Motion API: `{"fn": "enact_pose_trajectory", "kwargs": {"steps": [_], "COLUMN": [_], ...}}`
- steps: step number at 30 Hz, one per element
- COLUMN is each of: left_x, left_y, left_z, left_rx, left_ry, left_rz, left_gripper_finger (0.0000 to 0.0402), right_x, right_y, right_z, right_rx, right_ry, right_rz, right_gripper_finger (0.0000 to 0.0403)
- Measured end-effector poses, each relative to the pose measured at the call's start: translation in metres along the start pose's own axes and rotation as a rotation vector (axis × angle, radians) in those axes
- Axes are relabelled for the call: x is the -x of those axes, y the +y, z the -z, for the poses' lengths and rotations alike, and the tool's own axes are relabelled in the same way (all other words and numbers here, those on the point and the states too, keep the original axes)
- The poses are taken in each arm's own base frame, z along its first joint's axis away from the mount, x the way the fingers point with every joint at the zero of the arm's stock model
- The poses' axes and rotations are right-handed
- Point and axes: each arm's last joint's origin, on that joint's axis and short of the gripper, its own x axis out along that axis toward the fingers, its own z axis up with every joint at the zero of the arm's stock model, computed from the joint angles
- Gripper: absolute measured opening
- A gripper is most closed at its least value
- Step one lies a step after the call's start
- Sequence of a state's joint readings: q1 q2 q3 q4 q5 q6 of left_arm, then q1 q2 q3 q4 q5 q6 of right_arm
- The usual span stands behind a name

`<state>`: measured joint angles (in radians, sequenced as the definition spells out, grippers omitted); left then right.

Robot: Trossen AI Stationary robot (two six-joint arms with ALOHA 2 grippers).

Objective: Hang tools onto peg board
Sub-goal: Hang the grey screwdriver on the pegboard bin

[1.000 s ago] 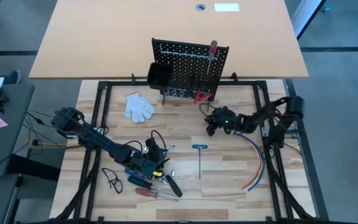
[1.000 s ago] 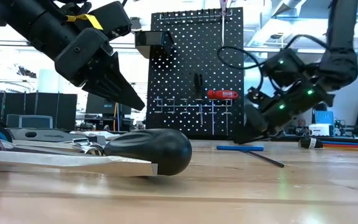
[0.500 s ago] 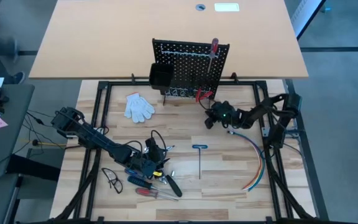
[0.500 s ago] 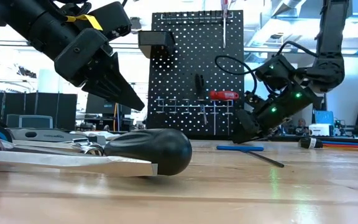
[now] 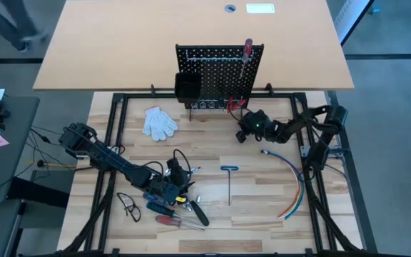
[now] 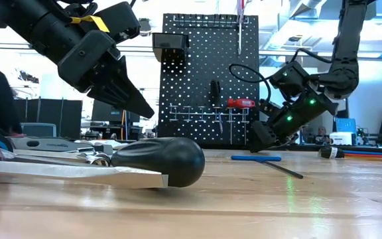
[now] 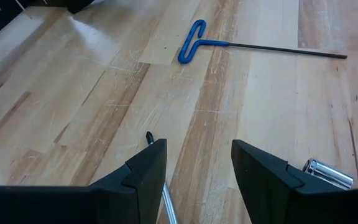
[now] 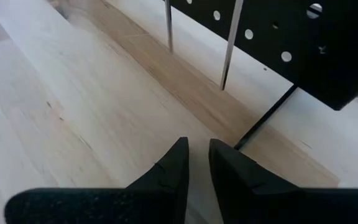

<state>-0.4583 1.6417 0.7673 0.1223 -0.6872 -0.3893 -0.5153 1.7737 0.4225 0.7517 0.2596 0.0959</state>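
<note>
Pale wooden tabletop (image 5: 212, 153) carries the upright black perforated peg board (image 5: 218, 71) at its back; right gripper (image 5: 242, 133), jaws nearly closed and empty, noses beside its foot and might knock hung tools off; left gripper (image 5: 179, 187) gapes over scattered screwdrivers (image 5: 170, 210)

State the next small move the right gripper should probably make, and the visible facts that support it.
Probably lift back from the peg board and head for the blue T-handle key. The right gripper shows nothing between its nearly closed fingers and sits low beside the board's foot, while the key lies free on the table, between the two arms.
</note>
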Motion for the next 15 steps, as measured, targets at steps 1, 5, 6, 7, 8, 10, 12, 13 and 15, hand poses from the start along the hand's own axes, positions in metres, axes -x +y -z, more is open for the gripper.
{"fn": "enact_pose_trajectory", "kwargs": {"steps": [1,5,6,7,8,10,12,13,15], "left_x": [0.000,0.000,0.000,0.000,0.000,0.000,0.000,0.000,0.000], "left_y": [0.000,0.000,0.000,0.000,0.000,0.000,0.000,0.000,0.000], "left_z": [0.000,0.000,0.000,0.000,0.000,0.000,0.000,0.001,0.000], "left_rx": [0.000,0.000,-0.001,-0.001,-0.001,0.001,0.003,0.004,0.006], "left_ry": [0.000,0.001,0.001,0.001,0.001,0.002,0.003,0.004,0.003], "left_rz": [0.000,0.000,0.000,0.000,0.000,0.000,0.000,0.000,0.000], "left_gripper_finger": [0.0176,0.0176,0.0176,0.0176,0.0176,0.0176,0.0176,0.0176,0.0176], "right_x": [0.001,0.008,0.011,0.013,0.017,0.024,0.030,0.033,0.041], "right_y": [0.001,0.005,0.007,0.009,0.011,0.015,0.018,0.019,0.022], "right_z": [0.000,-0.002,-0.003,-0.003,-0.004,-0.006,-0.007,-0.008,-0.012], "right_rx": [0.002,0.024,0.032,0.041,0.050,0.067,0.085,0.098,0.133], "right_ry": [-0.001,0.021,0.031,0.040,0.052,0.065,0.082,0.085,0.076], "right_rz": [-0.004,-0.010,-0.014,-0.019,-0.026,-0.043,-0.057,-0.064,-0.081], "right_gripper_finger": [0.0075,0.0075,0.0075,0.0075,0.0075,0.0075,0.0075,0.0075,0.0075]}}
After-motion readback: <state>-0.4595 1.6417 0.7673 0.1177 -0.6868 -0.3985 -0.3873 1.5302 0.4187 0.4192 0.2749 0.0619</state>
